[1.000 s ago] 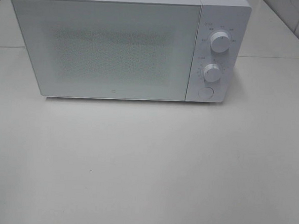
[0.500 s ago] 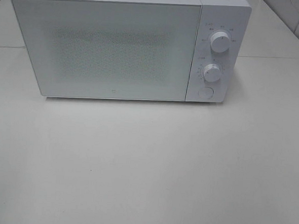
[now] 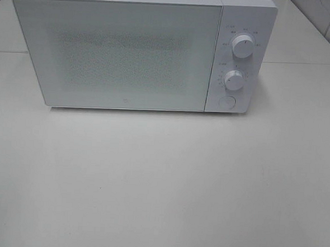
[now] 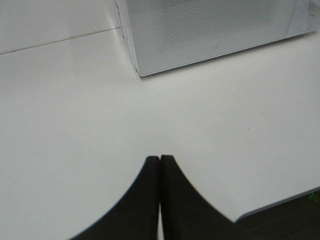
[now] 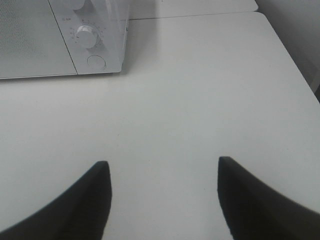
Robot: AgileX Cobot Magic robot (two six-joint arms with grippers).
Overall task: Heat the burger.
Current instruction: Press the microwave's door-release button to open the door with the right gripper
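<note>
Smooth matt white tabletop (image 3: 161,185); microwave (image 3: 250,17) in glossy white plastic, its door (image 3: 119,53) finely speckled.

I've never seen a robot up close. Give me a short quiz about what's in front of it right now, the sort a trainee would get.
1. True or false: the door of the microwave stands open.
2. Which claw has its fingers pressed together? A) the left claw B) the right claw C) both
3. Fill in: above the round button, the panel carries ___ dials.

Key: 1. False, the door is closed. 2. A; the right claw is spread wide. 3. Two.
</note>
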